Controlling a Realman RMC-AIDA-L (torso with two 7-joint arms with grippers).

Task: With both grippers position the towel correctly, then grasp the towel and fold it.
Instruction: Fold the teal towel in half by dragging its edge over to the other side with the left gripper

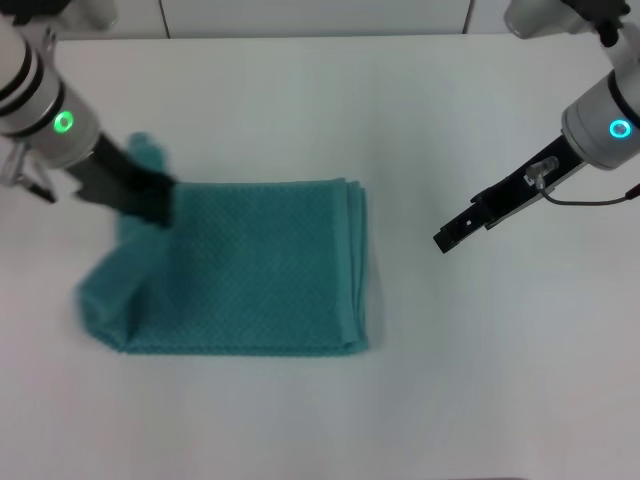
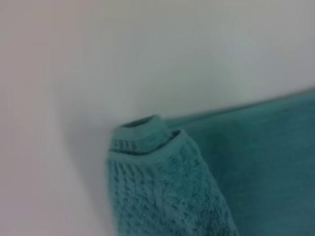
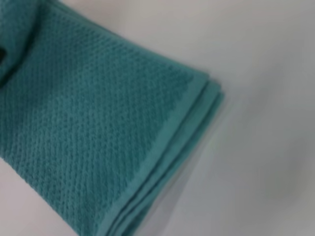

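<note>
Several stacked layers show along the right edge of the teal towel (image 1: 255, 268), which lies left of centre on the white counter (image 1: 480, 360); its left end is rumpled and lifted. Bare counter spreads right, near and far of it. The left arm slants down from the far left, its left pincer (image 1: 150, 200) at the towel's raised far-left corner, clamped on it. The right pincer (image 1: 445, 238) hangs well right of the towel, fingers apart, touching nothing.

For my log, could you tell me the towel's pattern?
Teal waffle-weave cloth towel with plain hem; right wrist view.
</note>
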